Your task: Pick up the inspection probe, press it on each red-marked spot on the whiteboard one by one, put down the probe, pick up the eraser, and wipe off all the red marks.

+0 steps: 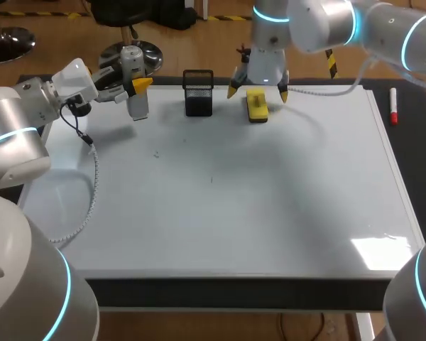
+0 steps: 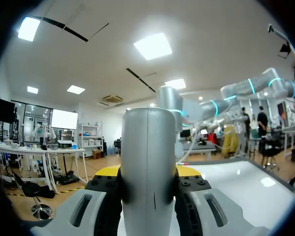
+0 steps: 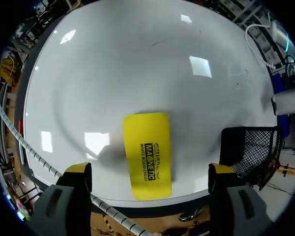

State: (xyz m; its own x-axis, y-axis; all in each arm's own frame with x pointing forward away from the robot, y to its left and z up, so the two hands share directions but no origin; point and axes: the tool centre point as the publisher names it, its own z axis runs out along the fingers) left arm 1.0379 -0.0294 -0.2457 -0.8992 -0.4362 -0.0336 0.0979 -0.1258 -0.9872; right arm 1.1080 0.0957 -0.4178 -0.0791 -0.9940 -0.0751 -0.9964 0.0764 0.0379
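Note:
My left gripper [image 1: 138, 87] is shut on the inspection probe [image 1: 135, 91], a grey cylinder held upright over the whiteboard's far left corner. In the left wrist view the probe [image 2: 148, 157] fills the gap between the yellow-tipped fingers [image 2: 107, 172]. The yellow eraser [image 1: 256, 105] lies flat on the whiteboard [image 1: 220, 206] near its far edge. My right gripper [image 1: 258, 91] hangs just above it, open, one tip on each side. Seen from the right wrist, the eraser [image 3: 147, 155] lies between the wide-apart fingers [image 3: 78, 172] without touching them. I see no red marks on the board, only faint specks.
A black mesh holder [image 1: 198, 92] stands at the far edge, between the probe and the eraser, and shows beside my right gripper [image 3: 250, 147]. A red marker [image 1: 393, 106] lies on the dark table right of the whiteboard. My left arm's cable [image 1: 92, 185] trails over the board's left side.

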